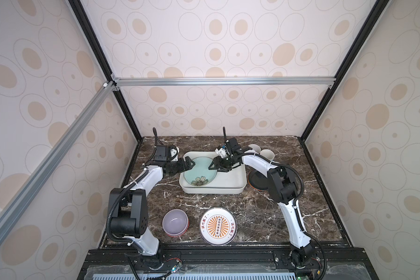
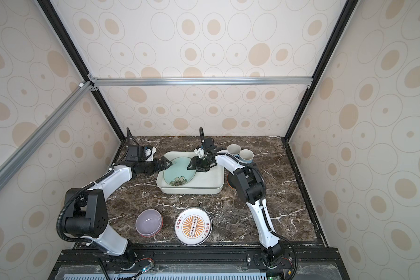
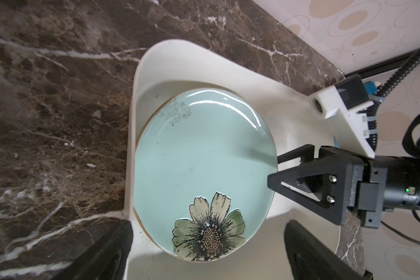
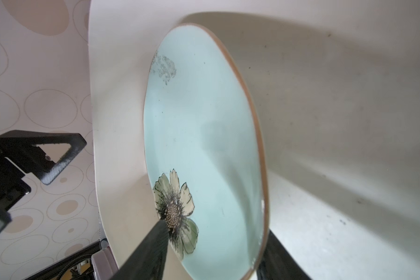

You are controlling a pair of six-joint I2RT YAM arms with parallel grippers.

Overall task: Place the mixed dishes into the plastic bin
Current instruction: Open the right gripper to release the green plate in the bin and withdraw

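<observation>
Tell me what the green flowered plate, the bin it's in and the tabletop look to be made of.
Green flowered plate: likely glazed ceramic. It is glossy, with sharp bright highlights and a thin brownish rim edge.
Bin: probably plastic. It is off-white and matte, with rounded moulded corners and small dark specks.
Tabletop: looks like polished brown marble with white veins, though it could be a printed laminate.

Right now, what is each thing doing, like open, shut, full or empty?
Plastic bin: holds one plate.
Mint-green plate: face up inside it.
Left gripper: open, empty.
Right gripper: open, at that plate's edge.
Lavender bowl: upright, empty, on table.
Sunburst plate: face up on table.
Mugs: upright on table.
Black plate: on table, partly hidden.
</observation>
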